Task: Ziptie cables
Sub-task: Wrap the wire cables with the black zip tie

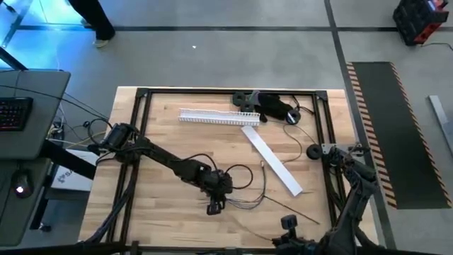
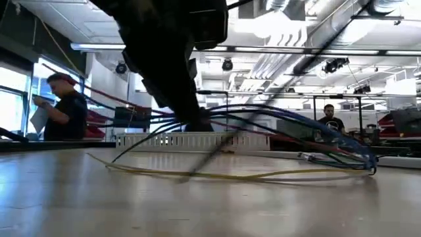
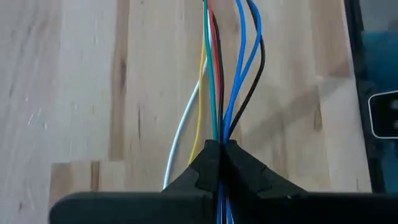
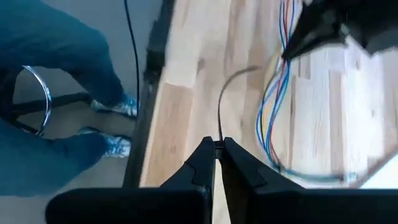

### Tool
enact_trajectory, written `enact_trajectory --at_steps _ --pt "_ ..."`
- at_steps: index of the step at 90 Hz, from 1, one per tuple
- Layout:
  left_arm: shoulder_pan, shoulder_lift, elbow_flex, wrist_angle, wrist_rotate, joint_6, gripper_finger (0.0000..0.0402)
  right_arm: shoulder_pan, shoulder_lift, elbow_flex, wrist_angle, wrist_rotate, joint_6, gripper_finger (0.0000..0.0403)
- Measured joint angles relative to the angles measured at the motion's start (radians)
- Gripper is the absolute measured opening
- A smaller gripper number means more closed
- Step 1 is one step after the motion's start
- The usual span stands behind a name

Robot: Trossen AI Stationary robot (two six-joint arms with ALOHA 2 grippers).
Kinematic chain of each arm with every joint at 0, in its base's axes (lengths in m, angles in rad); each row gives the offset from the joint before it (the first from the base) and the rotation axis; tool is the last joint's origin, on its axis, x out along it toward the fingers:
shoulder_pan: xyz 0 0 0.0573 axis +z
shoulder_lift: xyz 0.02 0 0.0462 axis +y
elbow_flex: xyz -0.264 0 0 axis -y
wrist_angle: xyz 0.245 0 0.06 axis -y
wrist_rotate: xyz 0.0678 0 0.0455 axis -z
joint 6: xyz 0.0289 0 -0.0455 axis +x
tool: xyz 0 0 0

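Left gripper (image 1: 216,205) down near the middle of the worktop (image 1: 163,219), toward its near edge. In the left wrist view its jaws are pinched shut on the cables (image 3: 219,81): blue, black, red and green strands run together out of the fingertips, while a white and a yellow one sag off to one side. Clamping the bunch at one spot likely serves to gather the strands into a single neck where a tie could go round.

Low view: the held bundle (image 2: 276,125) lifts off the wood and arcs over, with one yellow wire (image 2: 217,175) lying flat on the table.

Right gripper (image 4: 218,146) sits at the near edge toward the right corner, jaws closed on a thin dark strip, probably the ziptie (image 4: 225,93), its free end curling toward the bundle. Looks staged to thread it; judgement only.

Unused, toward the far edge: a white slotted cable duct (image 1: 216,117), a flat white cover strip (image 1: 272,159) lying diagonally, and a black device (image 1: 272,106).

People stand in the room beyond the table.
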Motion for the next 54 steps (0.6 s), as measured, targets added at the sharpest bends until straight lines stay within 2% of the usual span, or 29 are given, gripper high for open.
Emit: enact_trajectory --at_steps 26,54 --pt "-0.001 -0.001 0.000 0.003 0.002 0.001 0.0000 -0.074 0.013 0.000 0.004 -0.056 0.001 0.0000" --pt "-0.015 -0.002 0.001 0.006 -0.012 -0.014 0.0000 -0.174 0.106 0.000 0.133 -0.242 -0.032 0.0000"
